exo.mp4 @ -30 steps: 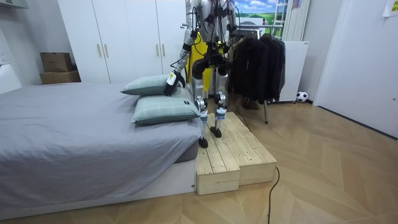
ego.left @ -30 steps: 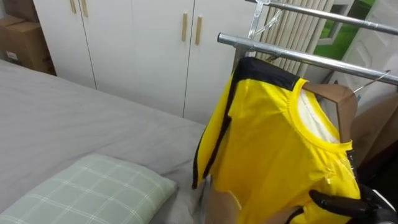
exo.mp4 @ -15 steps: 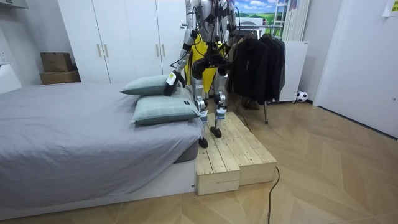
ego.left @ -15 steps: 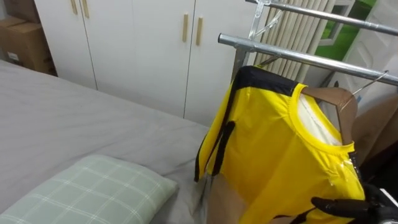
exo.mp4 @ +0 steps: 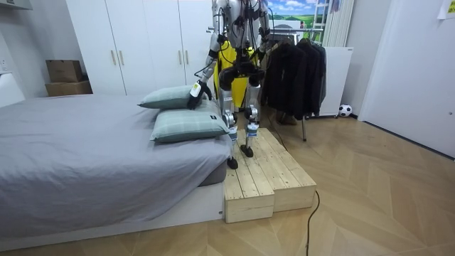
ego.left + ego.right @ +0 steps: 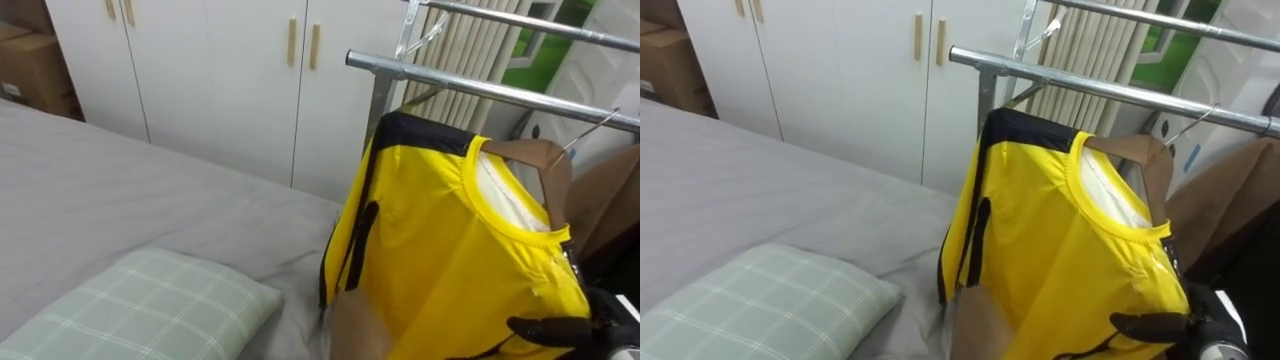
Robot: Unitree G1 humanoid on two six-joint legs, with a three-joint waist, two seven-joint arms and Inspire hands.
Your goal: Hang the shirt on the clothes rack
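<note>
One yellow, black-trimmed shirt sits just under the silver metal rail; our right hand meets its hem, though we cannot tell its grip.

Bright, even room light, soft shadows — mild sheen on the yellow shirt, glint along the metal rail

Head stereo pair close on yellow shirt; distant room camera, same shirt.
</note>
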